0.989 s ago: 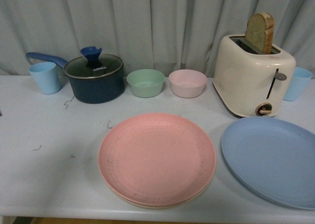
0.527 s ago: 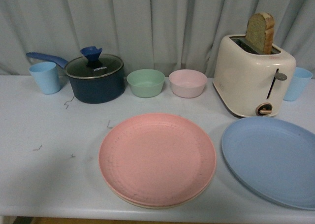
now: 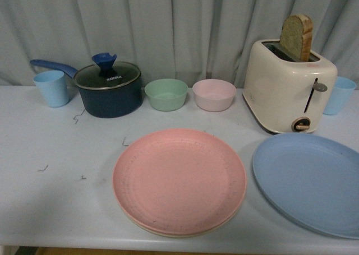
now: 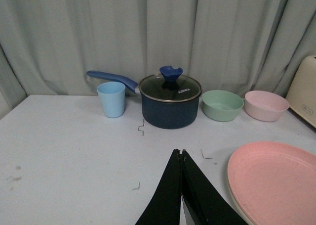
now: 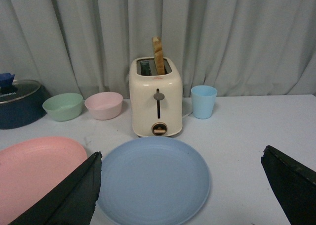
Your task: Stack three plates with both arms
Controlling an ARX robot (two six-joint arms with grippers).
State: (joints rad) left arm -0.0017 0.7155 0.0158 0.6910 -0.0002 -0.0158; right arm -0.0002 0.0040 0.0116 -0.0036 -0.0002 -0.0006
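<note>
Frontally, finds the pink plate (image 3: 179,179) lying on the cream plate (image 3: 162,233), with only a thin rim of the lower one peeking out at the near edge. Places the light blue plate (image 3: 308,182) just to the right, apart from that pair, flat on the table (image 3: 50,154). Takes in the whole back row as well: blue cup (image 3: 51,88), lidded pot (image 3: 109,89), green bowl (image 3: 166,94), pink bowl (image 3: 213,94), toaster (image 3: 289,89) with a bread slice (image 3: 296,36) upright in its slot, and a second blue cup (image 3: 339,95). Leaves both grippers to the wrist cameras.

From the left wrist, shows the left gripper (image 4: 181,153) with its black fingers (image 4: 168,200) pressed together tip to tip. Pinches nothing; sits beside the pink plate's rim and clear of it. Holds the tips well above the table.

From the right wrist, shows the right gripper (image 5: 181,160) spread wide, grasping nothing, with the light blue plate lying ahead in the gap between the two fingers.

Held against the front pictures of a moment ago, finds plates and back row in the same places, nothing shifted.
</note>
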